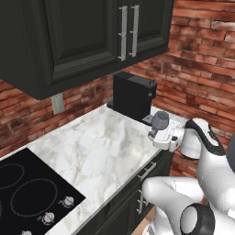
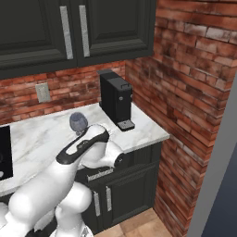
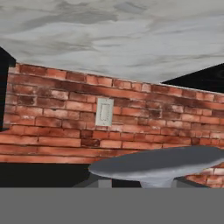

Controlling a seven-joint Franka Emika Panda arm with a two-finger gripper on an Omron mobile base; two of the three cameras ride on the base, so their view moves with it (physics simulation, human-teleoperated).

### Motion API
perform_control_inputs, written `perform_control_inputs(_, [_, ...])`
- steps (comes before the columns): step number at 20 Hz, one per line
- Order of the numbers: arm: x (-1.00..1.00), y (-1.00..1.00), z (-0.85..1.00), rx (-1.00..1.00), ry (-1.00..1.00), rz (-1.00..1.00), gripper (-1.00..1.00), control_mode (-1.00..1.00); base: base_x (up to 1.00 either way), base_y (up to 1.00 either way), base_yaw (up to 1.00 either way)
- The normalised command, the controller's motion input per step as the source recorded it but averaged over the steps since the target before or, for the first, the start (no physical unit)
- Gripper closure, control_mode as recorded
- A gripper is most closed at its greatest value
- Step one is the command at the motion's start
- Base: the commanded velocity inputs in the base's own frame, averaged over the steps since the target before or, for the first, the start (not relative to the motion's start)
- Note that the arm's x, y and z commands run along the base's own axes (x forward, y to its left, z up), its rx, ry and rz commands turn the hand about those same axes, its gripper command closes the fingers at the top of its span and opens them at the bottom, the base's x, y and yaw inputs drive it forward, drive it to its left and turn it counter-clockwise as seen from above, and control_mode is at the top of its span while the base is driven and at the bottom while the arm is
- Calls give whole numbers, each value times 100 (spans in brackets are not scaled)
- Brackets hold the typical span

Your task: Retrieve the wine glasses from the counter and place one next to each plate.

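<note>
One wine glass point(image 1: 160, 120) is in front of you, a bluish-grey bowl standing up over the end of your arm, above the front part of the counter point(image 1: 98, 151) just before the black coffee machine point(image 1: 134, 95). In the left base view the bowl sits right on top of your white hand, so your claw point(image 1: 161, 134) is directly beneath it, about where the stem would run. You cannot make out the fingers there, because the hand and the glass cover them. In the right base view the same bowl point(image 2: 78, 121) rises just above the dark-striped forearm, with the marble behind it and the coffee machine point(image 2: 116, 98) to its right.

Look at the hand view and you see the glass's round foot point(image 3: 159, 162) as a broad grey disc lying across the lower part of the picture, close to the camera, with the stem's base just under it. That view is rolled: the marble point(image 3: 113, 35) is at the top, and the brick wall point(image 3: 52, 118) with its outlet plate point(image 3: 104, 112) runs below it.

The foot sits right where your fingers reach, and the claw looks clenched partway round the stem. You can tell that the foot is lifted off the marble. The cooktop point(image 1: 27, 193) lies well apart to the left.
</note>
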Motion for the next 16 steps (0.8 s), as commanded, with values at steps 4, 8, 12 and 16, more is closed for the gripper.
perform_control_inputs(4, [-94,-22,52,0,-2,0,100,-100,0,0,0])
perform_control_inputs(8, [-90,-12,49,0,0,0,100,-100,0,0,0])
perform_control_inputs(12, [-72,0,57,0,-4,0,100,-100,0,0,0])
perform_control_inputs(16, [-70,0,56,0,-14,-1,100,-100,0,0,0])
